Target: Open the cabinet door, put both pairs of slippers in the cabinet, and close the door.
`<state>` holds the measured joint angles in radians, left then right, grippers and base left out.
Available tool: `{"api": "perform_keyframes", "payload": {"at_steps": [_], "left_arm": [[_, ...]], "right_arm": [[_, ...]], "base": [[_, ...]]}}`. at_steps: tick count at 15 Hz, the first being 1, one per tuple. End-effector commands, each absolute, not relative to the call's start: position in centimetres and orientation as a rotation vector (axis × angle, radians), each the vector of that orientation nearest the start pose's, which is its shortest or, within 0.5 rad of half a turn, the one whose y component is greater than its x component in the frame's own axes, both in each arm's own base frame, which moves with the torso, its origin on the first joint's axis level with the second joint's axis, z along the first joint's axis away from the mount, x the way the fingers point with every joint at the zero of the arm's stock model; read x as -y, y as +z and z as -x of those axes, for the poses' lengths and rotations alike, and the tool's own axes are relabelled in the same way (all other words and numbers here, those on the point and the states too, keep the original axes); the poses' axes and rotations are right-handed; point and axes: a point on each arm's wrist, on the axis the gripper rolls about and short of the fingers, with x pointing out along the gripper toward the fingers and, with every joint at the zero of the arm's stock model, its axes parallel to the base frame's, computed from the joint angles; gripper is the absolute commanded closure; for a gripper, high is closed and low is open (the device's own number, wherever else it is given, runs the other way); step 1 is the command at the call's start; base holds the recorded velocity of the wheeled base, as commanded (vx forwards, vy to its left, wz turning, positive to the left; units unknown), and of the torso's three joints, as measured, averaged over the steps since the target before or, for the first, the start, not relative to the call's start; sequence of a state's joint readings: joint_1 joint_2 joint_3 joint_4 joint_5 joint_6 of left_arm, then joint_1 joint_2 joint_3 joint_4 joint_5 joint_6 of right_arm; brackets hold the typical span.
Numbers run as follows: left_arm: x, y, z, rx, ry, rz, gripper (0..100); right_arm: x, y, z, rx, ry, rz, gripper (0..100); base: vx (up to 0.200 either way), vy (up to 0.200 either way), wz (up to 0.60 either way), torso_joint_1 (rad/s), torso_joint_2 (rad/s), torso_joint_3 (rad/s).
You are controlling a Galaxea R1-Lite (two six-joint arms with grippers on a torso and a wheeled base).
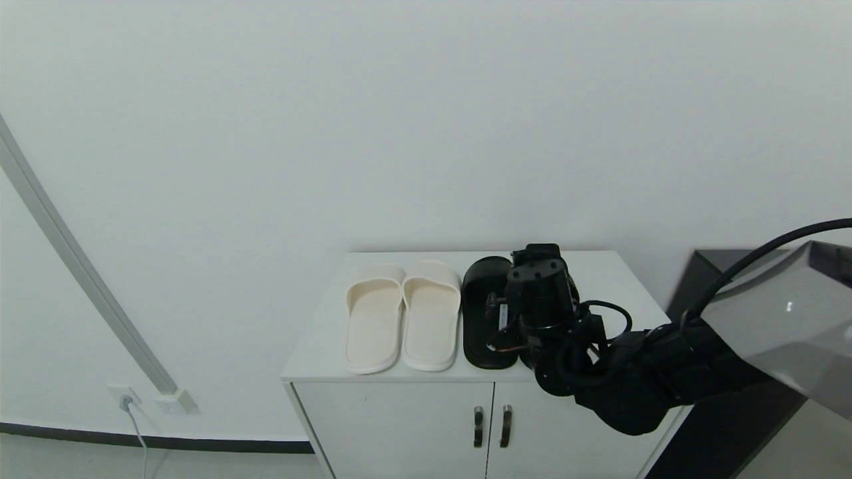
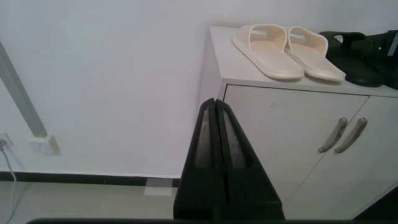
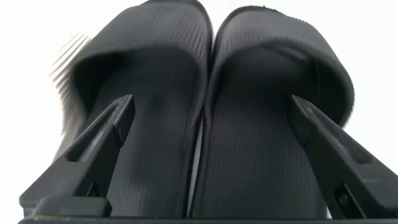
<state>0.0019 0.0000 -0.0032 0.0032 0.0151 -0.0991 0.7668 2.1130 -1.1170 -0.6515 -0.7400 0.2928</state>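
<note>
A white cabinet [image 1: 393, 426] stands against the wall with both doors closed and two dark handles [image 1: 492, 426] at the middle. On its top lie a pair of white slippers [image 1: 399, 316] and, to their right, a pair of black slippers [image 1: 482, 313], partly hidden by my right arm. My right gripper [image 3: 211, 102] is open, with one finger over each of the black slippers [image 3: 205, 124], which lie side by side. My left gripper [image 2: 216, 137] is shut on nothing and hangs low, off the cabinet's left front corner. From there I see the white slippers [image 2: 286, 46] and the handles [image 2: 342, 134].
A dark piece of furniture [image 1: 705, 266] stands close to the cabinet's right side. On the wall to the left, a slanted cable duct [image 1: 66, 253] runs down to a socket [image 1: 123, 398] with a cord plugged in. Bare floor lies left of the cabinet.
</note>
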Motion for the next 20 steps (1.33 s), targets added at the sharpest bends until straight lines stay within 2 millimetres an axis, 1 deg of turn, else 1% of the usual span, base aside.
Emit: {"api": "perform_keyframes", "payload": {"at_steps": [1,3,8,10,11,16,20], "left_arm": [[0.0,7.6,2.3,-0.001,0.017,0.1,100],[0.0,7.6,2.3,-0.001,0.017,0.1,100],[0.0,7.6,2.3,-0.001,0.017,0.1,100],[0.0,7.6,2.3,-0.001,0.017,0.1,100],[0.0,7.6,2.3,-0.001,0.018,0.1,100],[0.0,7.6,2.3,-0.001,0.018,0.1,100],[0.0,7.6,2.3,-0.001,0.017,0.101,100]], "right_arm": [[-27.3,10.7,-31.9,-0.256,-0.033,-0.053,0],[-27.4,10.8,-32.8,-0.245,-0.043,-0.061,0],[-26.7,10.0,-35.1,-0.237,-0.089,-0.07,0],[-26.7,9.9,-35.3,-0.237,-0.09,-0.067,0],[-26.7,9.8,-35.3,-0.237,-0.09,-0.066,100],[-26.7,9.9,-35.1,-0.236,-0.093,-0.055,100],[-25.7,11.6,-33.5,-0.214,-0.077,-0.001,100]], "base": [[0.0,0.0,0.0,0.0,0.0,0.0],[0.0,0.0,0.0,0.0,0.0,0.0],[0.0,0.0,0.0,0.0,0.0,0.0],[0.0,0.0,0.0,0.0,0.0,0.0],[0.0,0.0,0.0,0.0,0.0,0.0],[0.0,0.0,0.0,0.0,0.0,0.0],[0.0,0.0,0.0,0.0,0.0,0.0]]}}
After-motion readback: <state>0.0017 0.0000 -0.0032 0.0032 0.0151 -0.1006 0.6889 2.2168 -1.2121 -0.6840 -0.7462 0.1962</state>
